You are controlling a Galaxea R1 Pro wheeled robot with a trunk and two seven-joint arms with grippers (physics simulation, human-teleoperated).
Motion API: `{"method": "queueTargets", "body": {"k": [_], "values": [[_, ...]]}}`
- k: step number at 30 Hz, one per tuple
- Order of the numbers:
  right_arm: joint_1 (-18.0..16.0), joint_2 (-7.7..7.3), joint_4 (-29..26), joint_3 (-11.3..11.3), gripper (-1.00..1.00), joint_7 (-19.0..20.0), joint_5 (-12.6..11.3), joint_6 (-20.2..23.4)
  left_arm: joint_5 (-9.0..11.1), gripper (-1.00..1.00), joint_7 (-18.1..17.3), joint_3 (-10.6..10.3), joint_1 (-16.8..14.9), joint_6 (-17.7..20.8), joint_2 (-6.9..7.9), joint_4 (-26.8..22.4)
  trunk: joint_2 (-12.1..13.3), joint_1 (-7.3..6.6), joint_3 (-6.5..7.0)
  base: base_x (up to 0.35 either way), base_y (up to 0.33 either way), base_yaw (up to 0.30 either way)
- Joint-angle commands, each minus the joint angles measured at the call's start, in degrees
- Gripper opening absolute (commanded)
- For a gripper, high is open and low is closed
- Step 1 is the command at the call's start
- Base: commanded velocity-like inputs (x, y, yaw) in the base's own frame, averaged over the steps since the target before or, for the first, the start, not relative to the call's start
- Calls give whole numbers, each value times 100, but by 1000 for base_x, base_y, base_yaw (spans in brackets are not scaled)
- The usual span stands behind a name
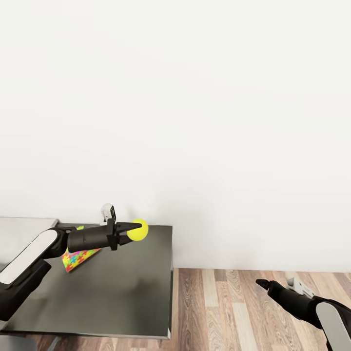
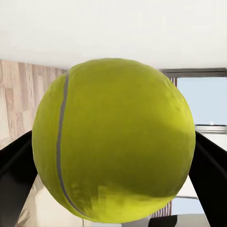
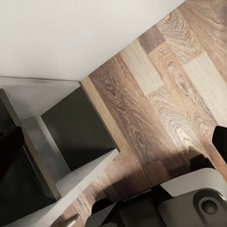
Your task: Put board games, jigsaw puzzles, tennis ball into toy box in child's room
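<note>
Ball in my left hand, toy box not in sight

Dark cabinet under my left arm, jigsaw puzzle lying on it. Left gripper pinches the tennis ball at the fingertips only; a jolt could squirt it onto the wood floor. Right gripper high over the floor, opening unclear.

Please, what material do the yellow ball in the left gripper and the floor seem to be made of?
The yellow-green tennis ball looks like fuzzy felt: matte, slightly uneven surface with a curved grey seam. The brown plank floor looks like wood or wood-effect laminate, judging by its visible grain and board joints; which of the two cannot be told.
</note>
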Motion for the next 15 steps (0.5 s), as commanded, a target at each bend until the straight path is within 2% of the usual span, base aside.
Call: {"method": "queueTargets", "body": {"k": [1, 15], "values": [[-5, 0, -6, -2, 100, -55, -59, 20, -29, -100, -42, -11, -7, 3, 6, 1, -10, 3, -1, -4, 0, -84], [-6, 4, -6, 46, 100, -55, -53, 11, -79, -100, -37, -11, -9, 3, -7, 1, -10, 3, 128, -1, 0, -11]]}}
